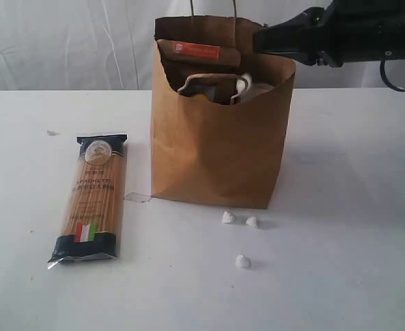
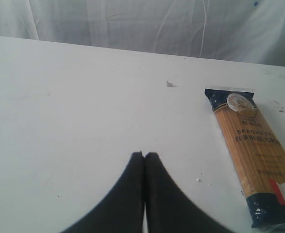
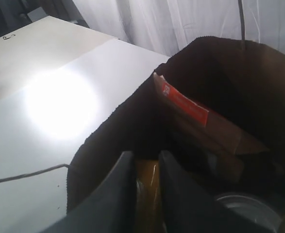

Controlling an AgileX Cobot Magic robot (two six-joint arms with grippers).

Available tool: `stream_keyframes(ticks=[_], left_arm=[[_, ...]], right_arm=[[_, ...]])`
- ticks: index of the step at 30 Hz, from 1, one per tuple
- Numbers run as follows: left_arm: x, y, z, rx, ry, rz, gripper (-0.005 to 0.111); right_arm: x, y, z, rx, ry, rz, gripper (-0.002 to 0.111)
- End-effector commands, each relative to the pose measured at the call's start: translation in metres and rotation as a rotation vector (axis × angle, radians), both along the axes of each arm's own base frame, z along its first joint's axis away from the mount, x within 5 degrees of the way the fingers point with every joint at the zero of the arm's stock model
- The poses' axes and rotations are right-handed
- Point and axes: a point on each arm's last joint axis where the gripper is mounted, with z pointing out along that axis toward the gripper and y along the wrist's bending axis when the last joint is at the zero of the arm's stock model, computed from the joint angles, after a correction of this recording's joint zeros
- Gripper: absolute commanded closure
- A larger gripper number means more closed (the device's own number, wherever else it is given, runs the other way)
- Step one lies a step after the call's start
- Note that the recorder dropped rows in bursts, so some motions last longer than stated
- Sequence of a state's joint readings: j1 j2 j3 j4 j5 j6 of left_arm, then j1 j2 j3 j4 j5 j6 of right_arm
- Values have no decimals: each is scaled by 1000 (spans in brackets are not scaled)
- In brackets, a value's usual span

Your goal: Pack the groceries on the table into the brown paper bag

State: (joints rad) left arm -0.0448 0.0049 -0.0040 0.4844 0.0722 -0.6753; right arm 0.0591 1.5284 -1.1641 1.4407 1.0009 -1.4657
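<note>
Lab setup: white table (image 1: 340, 276), draped white backdrop (image 1: 64, 41)

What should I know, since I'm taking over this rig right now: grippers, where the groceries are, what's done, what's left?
Left gripper: shut, empty, over the bare table.
Right gripper: at the mouth of the brown paper bag, jaws slightly apart with nothing between them.
Done: brown pouch with orange label and a tin are in the bag; other contents too dark to tell.
Left: spaghetti packet, flat on the table beside the bag.
</note>
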Motion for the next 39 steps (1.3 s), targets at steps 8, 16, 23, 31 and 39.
stream_keyframes(ticks=[8,16,23,31,39], left_arm=[[0,0,-1,3,2,3,107],[0,0,-1,3,2,3,107],[0,0,-1,3,2,3,107],[0,0,-1,3,2,3,107],[0,0,-1,3,2,3,107]], right_arm=[[0,1,2,17,-11,1,80],[-21,1,27,36,-84,43,95],[-97,-5,85,-108,-352,82,108],[-78,-58,59,-527,-150,-542,108],[-34,-75,5,-597,114,-760,108]])
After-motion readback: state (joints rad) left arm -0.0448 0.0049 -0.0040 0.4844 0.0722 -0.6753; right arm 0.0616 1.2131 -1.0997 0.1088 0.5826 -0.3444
